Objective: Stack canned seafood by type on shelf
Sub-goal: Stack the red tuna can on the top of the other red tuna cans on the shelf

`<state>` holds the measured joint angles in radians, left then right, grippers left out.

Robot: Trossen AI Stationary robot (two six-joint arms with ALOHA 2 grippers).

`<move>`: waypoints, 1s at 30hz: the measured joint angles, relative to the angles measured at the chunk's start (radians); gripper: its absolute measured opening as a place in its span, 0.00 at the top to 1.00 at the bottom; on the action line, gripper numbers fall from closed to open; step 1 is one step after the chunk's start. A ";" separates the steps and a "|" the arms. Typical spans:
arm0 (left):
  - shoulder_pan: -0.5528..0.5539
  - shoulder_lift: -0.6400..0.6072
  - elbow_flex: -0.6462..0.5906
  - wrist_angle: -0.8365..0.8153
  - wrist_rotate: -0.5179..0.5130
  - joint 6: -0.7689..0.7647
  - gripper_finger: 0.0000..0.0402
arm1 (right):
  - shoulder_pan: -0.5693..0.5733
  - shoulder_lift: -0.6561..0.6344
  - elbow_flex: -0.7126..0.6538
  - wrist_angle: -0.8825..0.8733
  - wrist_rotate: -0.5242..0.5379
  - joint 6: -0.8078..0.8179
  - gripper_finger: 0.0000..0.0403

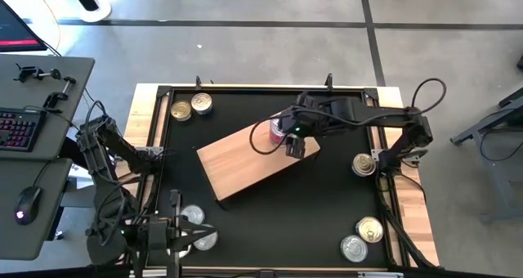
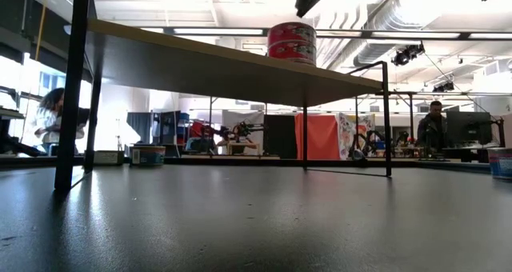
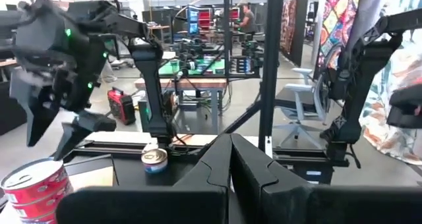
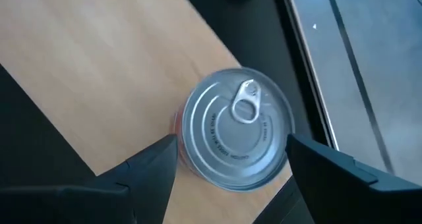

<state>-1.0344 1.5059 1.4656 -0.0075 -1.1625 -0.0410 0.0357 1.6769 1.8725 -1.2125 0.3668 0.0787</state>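
Observation:
The shelf is a light-brown board on thin black legs, lying aslant mid-table. A red-labelled tin stands on its far right corner; the low view shows the red tin as a two-high stack. My right gripper hovers open just above the tin's silver pull-tab top, one finger off each side, touching nothing. My left gripper waits shut at the table's near left corner, held level.
Flat tins lie around the shelf: two at the far left, one at the right edge, two at the near right, three by my left arm. A raised wooden rim frames the black tabletop.

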 joint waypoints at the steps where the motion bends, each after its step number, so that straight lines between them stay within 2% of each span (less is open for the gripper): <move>1: 0.000 0.000 0.000 -0.005 0.001 -0.002 1.00 | 0.000 -0.010 0.000 0.012 0.000 0.017 0.32; 3: 0.000 0.000 0.000 -0.051 0.030 -0.050 1.00 | 0.000 -0.035 0.000 0.025 -0.002 0.050 0.32; 5: 0.008 -0.001 0.000 -0.141 0.120 -0.160 1.00 | 0.005 -0.060 0.000 0.040 -0.034 0.084 0.32; 8: 0.009 0.006 0.000 -0.331 0.295 -0.423 1.00 | 0.015 -0.091 0.000 0.073 -0.150 0.106 0.32; 10: -0.001 0.026 0.000 -0.432 0.369 -0.619 1.00 | 0.034 -0.107 0.000 0.099 -0.233 0.104 0.32; 13: -0.046 0.082 0.000 -0.505 0.394 -0.830 1.00 | 0.087 -0.124 -0.007 0.112 -0.291 0.105 0.32; 16: -0.089 0.165 0.000 -0.533 0.403 -1.034 1.00 | 0.165 -0.126 -0.057 0.115 -0.298 0.105 0.32; 19: -0.096 0.265 0.000 -0.583 0.469 -1.254 1.00 | 0.236 -0.134 -0.186 0.165 -0.300 0.165 0.32; 23: -0.058 0.362 0.000 -0.662 0.572 -1.473 1.00 | 0.304 -0.156 -0.417 0.307 -0.300 0.315 0.32; 27: 0.005 0.407 0.000 -0.794 0.747 -1.576 1.00 | 0.357 -0.194 -0.620 0.536 -0.324 0.483 0.32; 30: 0.039 0.417 0.000 -0.876 0.790 -1.579 1.00 | 0.404 -0.230 -0.738 0.692 -0.315 0.592 0.32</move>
<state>-0.9954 1.9230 1.4654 -0.8834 -0.3723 -1.6204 0.4402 1.4465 1.1349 -0.5201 0.0517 0.6703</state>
